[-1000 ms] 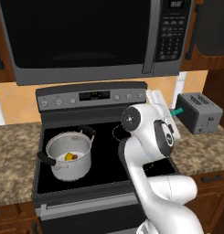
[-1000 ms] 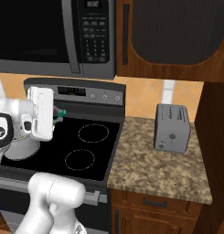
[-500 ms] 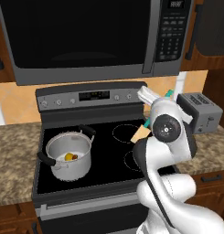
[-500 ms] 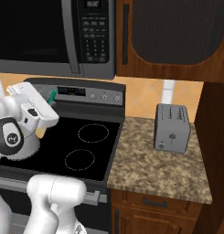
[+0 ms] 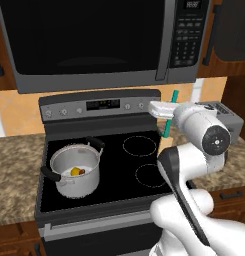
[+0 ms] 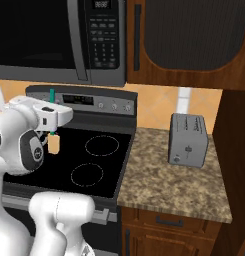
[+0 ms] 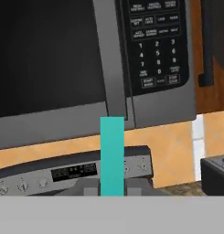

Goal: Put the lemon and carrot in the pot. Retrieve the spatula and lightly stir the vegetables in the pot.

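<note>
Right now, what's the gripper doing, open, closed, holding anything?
Gripper: closed on the spatula, its teal handle sticking up, the head hanging below, above the stove's right side.

Pot: shiny polished steel w/ matt black handles. Lemon & carrot inside look smooth, flat-coloured. Spatula: handle smooth matt teal, plastic-looking; head pale tan, wood-like. Stove: glossy black glass top, brushed grey metal back panel. Microwave: dark glossy door, satin steel frame. Toaster: dull grey metal. Counter: speckled brown granite, polished. Cabinets: dark-stained wood, semi-gloss. Robot arm: glossy white plastic shells, dark joints.
</note>
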Controlling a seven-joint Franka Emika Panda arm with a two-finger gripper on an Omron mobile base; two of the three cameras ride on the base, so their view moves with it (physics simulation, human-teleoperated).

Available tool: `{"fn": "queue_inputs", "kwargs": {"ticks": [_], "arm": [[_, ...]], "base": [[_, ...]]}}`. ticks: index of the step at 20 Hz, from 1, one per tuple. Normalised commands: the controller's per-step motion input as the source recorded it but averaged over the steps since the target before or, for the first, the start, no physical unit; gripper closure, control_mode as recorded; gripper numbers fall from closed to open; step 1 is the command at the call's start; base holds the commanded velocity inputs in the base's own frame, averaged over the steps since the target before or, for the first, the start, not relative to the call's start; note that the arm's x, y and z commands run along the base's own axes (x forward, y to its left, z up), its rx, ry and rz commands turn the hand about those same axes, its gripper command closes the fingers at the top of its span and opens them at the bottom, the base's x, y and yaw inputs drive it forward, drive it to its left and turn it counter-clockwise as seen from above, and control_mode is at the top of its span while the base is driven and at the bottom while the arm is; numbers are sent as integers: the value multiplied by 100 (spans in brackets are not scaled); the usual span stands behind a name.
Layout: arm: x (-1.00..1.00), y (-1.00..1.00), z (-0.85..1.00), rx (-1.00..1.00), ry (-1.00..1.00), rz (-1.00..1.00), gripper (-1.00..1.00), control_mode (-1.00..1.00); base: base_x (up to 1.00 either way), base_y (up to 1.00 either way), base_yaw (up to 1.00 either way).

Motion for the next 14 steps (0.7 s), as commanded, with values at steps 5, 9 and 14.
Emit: {"fn": "queue_inputs", "kwargs": {"ticks": [5,9,14], "arm": [[0,1,-8,-10,0,13,100,100],[0,0,0,0,0,0,100,100],[0,0,0,0,0,0,100,100]], "base": [[0,5,2],[-32,77,6],[-28,100,0]]}}
